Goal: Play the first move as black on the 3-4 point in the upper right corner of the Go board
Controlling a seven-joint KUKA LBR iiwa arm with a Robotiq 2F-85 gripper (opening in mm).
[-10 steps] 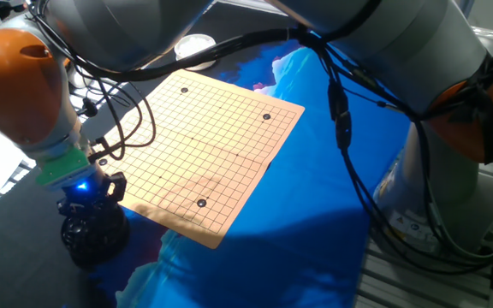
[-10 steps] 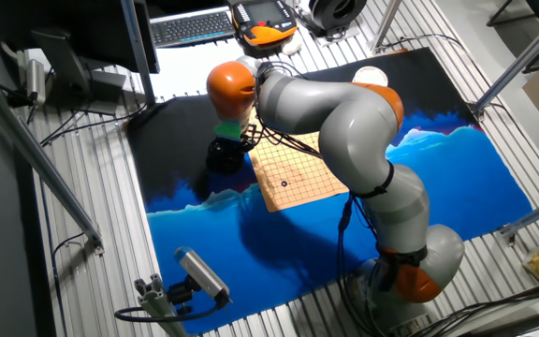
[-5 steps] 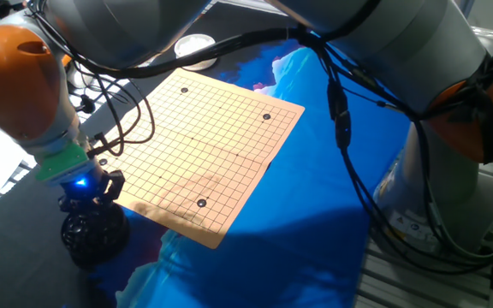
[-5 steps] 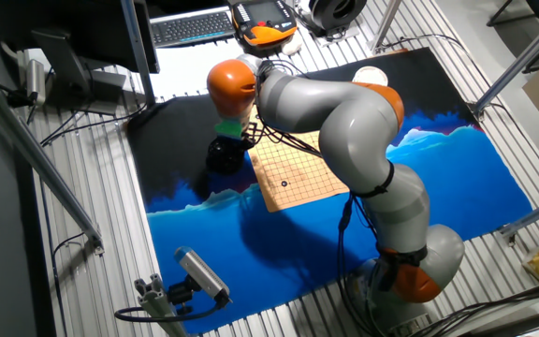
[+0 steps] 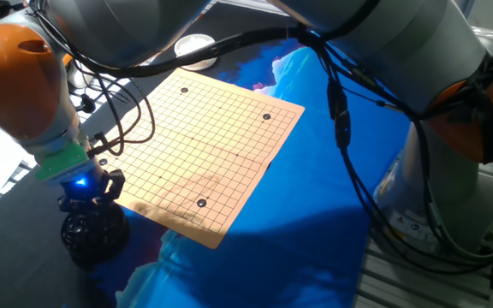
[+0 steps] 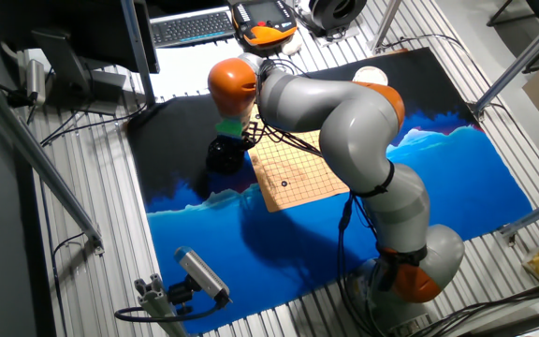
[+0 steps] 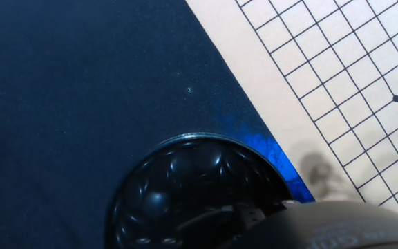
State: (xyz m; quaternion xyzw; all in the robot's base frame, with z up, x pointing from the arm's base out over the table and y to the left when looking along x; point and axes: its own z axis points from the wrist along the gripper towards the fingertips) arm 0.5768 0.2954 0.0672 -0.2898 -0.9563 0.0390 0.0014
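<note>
Go board (image 5: 206, 152) lies flat on the dark-and-blue cloth (image 5: 315, 188), its grid carrying three black stones; one near the far corner (image 5: 184, 90), one at about two o'clock of the board (image 5: 266, 116), one toward the near edge (image 5: 201, 204); off the board's nine o'clock corner stands the black stone bowl (image 5: 92, 233), full of glossy dark stones, just beside the board edge in the hand view (image 7: 195, 190); the gripper (image 5: 90, 193) hangs right over that bowl, a blue light glowing on the wrist above it; how far its fingers are parted I cannot tell, nor whether they hold anything; a white bowl (image 5: 194, 44) sits beyond the board at twelve o'clock; loose cables (image 5: 127, 120) from the arm drape across the board's left corner; the big grey arm (image 6: 344, 112) arches over the board in the other fixed view, hiding much of it.
</note>
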